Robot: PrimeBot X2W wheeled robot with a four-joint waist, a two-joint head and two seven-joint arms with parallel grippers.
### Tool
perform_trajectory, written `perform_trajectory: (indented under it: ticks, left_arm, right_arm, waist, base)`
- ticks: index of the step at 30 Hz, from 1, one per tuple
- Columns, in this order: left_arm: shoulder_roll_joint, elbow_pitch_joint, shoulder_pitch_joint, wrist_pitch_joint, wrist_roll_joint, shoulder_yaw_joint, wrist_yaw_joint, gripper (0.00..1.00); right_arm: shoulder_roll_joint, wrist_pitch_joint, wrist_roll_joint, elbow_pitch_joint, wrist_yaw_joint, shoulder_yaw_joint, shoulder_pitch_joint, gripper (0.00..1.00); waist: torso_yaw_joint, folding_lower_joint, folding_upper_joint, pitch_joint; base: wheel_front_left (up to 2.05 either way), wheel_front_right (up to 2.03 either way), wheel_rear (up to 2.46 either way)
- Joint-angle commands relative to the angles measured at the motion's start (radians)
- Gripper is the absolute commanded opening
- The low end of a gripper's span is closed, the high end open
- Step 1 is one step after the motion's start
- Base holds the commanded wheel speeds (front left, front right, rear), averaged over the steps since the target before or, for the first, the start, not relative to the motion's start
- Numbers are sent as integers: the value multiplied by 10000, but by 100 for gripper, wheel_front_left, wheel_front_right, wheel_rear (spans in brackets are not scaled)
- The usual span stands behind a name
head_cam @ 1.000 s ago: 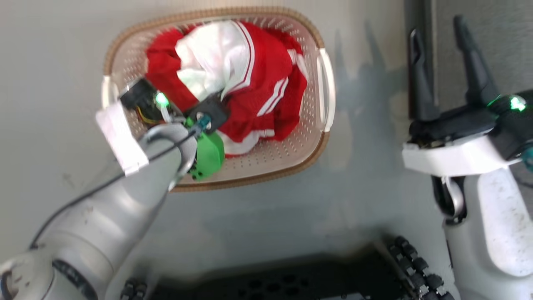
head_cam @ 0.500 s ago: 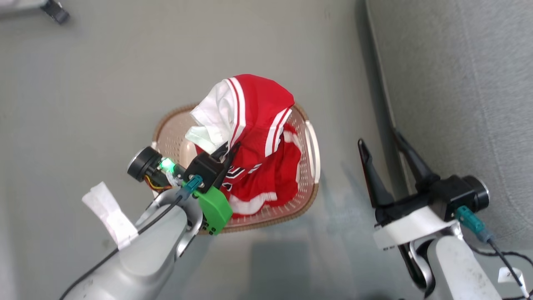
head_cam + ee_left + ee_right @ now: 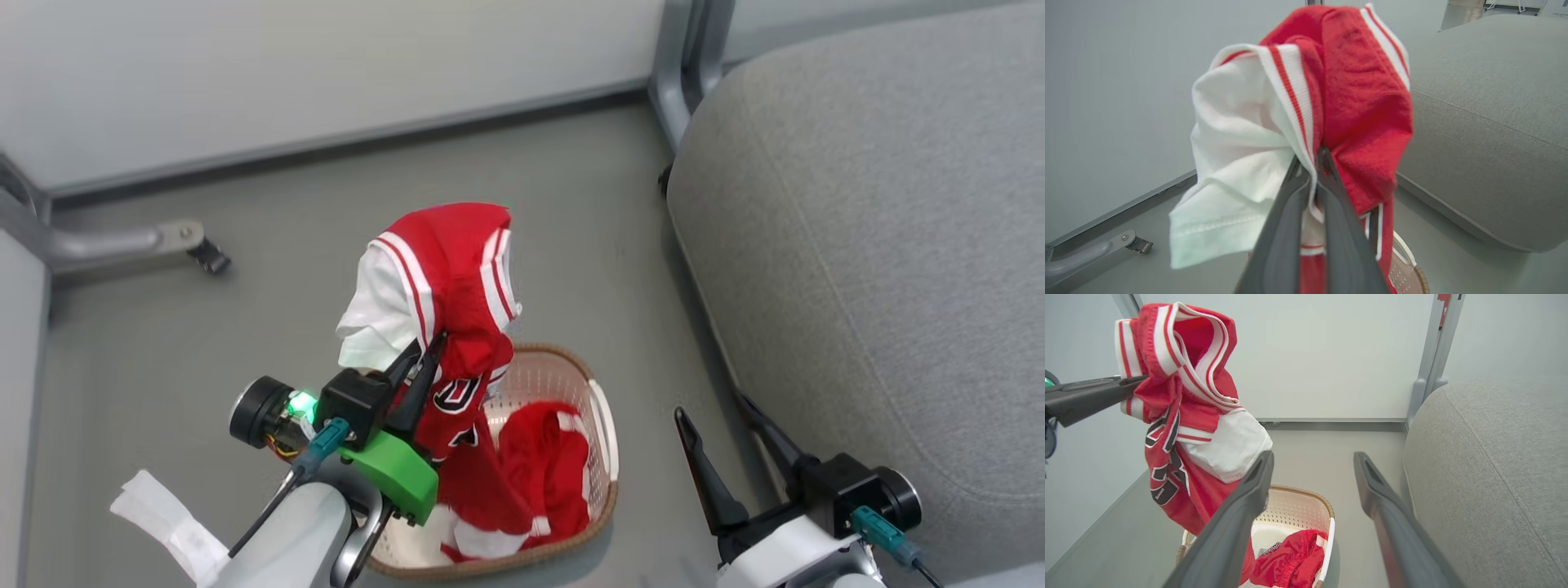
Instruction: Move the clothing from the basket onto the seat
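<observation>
- My left claw (image 3: pixel 429 343) pinches the jersey (image 3: pixel 457 269), which hangs lengthwise straight down over the basket (image 3: pixel 605 445).
- The basket holds a second red garment (image 3: pixel 543 474).
- My right claw (image 3: pixel 709 404) gapes wide beside the seat (image 3: pixel 857 204).

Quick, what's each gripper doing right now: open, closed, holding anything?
Left gripper: closed on the red jersey, which hangs over the basket.
Right gripper: open, holding nothing.

The shirt (image 3: pixel 445 278) held by the dark grey left gripper (image 3: pixel 431 341) is red with white stripes, a white panel and dark white-edged letters. Below that gripper, the basket (image 3: pixel 543 380) is cream, dotted with holes and brown-rimmed. The cushion (image 3: pixel 857 245) to its right is plain grey.
</observation>
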Motion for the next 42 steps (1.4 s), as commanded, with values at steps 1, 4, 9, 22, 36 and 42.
perform_trajectory:
  ticks: [1, 4, 9, 22, 36, 42]
  left_arm:
    - [-17, -109, 267, -32, 98, 119, -36, 0]
    - [-81, -305, 431, -32, 201, 344, -102, 0]
    - [-242, -559, 502, -33, 338, 502, -215, 0]
    - [-1166, -855, -247, 17, 314, 240, -497, 0]
    - [-1837, -1825, -754, 751, 72, -718, -681, 0]
    - [-1896, -2278, -553, 1103, -134, -1043, -699, 0]
  right_arm:
    - [-39, -21, 36, 18, -3, 33, 256, 100]
    - [-39, -21, 42, -8, -3, 88, 372, 100]
    - [-36, -21, 15, -37, -3, 203, 408, 100]
    - [-27, -21, 137, 199, -3, 1810, -803, 100]
    - [-39, -21, 492, 1256, -3, 2333, -1779, 100]
    - [-38, -21, 534, 1554, -3, 2137, -1735, 100]
  waist:
    - [-285, 1, 0, -1422]
    - [-325, 1, 0, -1560]
    - [-330, 1, 0, -1653]
    - [-185, 1, 0, -1482]
    - [151, 1, 0, -1389]
    - [279, 1, 0, -1452]
  base:
    - [0, 0, 0]
    - [0, 0, 0]
    - [0, 0, 0]
    - [0, 0, 0]
    - [0, 0, 0]
    - [0, 0, 0]
